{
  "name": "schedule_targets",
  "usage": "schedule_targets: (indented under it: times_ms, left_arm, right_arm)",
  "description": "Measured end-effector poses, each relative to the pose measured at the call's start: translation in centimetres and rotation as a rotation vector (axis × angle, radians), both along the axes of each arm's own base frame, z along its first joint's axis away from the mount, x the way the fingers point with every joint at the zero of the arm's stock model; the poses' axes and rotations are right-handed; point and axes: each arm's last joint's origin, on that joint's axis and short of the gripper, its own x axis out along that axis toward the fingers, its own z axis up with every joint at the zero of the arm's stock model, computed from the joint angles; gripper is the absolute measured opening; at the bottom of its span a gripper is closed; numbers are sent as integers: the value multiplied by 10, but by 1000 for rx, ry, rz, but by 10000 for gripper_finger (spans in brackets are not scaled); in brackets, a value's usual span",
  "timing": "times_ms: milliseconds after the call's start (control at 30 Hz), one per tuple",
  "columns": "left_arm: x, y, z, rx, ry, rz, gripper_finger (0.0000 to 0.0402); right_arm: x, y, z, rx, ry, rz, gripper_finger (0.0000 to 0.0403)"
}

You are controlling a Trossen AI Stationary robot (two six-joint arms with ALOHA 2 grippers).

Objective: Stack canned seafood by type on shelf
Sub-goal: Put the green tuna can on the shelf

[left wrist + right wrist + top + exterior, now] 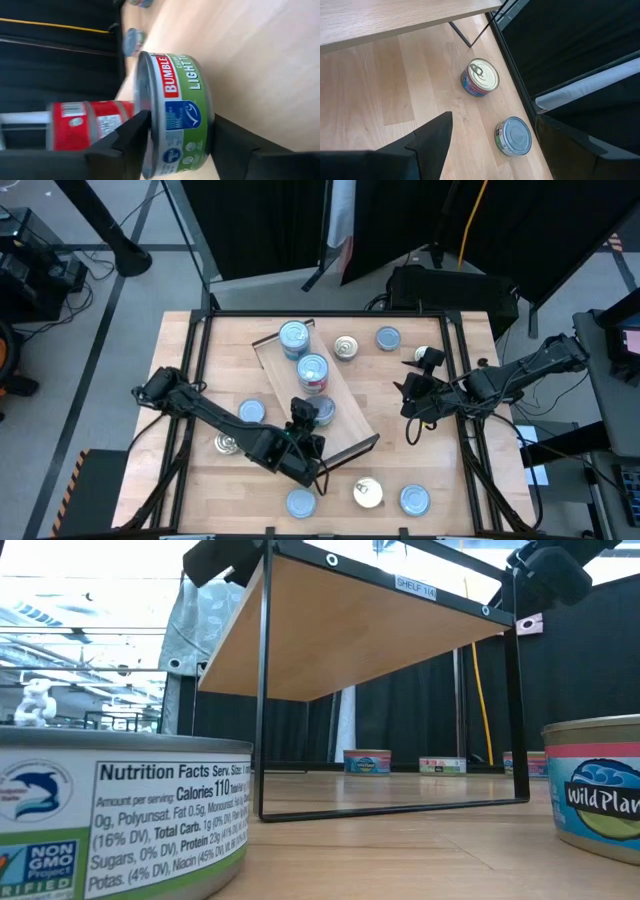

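One tin (182, 115) sits between our left gripper's (308, 423) fingers on the shelf (350, 420), flanked but seemingly loosening. Our right gripper (412, 402), spread wide and empty, waits above the counter (440, 470).

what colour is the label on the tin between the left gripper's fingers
Green, with a red band; the left wrist view shows the tin best.

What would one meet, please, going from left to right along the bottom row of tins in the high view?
left blue-topped tin → shiny pull-tab tin → right blue-topped tin
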Motion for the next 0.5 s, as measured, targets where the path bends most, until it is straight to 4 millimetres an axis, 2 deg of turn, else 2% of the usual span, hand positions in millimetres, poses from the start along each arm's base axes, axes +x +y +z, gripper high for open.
schedule_targets:
  times_ms: [100, 300, 500]
  left_arm:
    - [1, 3, 5, -79, -11, 5, 230]
    - [0, 4, 19, -55, -58, 18, 304]
    - [-12, 1, 39, -142, -87, -16, 312]
  right_arm:
    - [0, 0, 0, 1, -1, -1, 276]
    - [0, 0, 0, 5, -2, -1, 276]
    - [0, 0, 0, 6, -2, -1, 276]
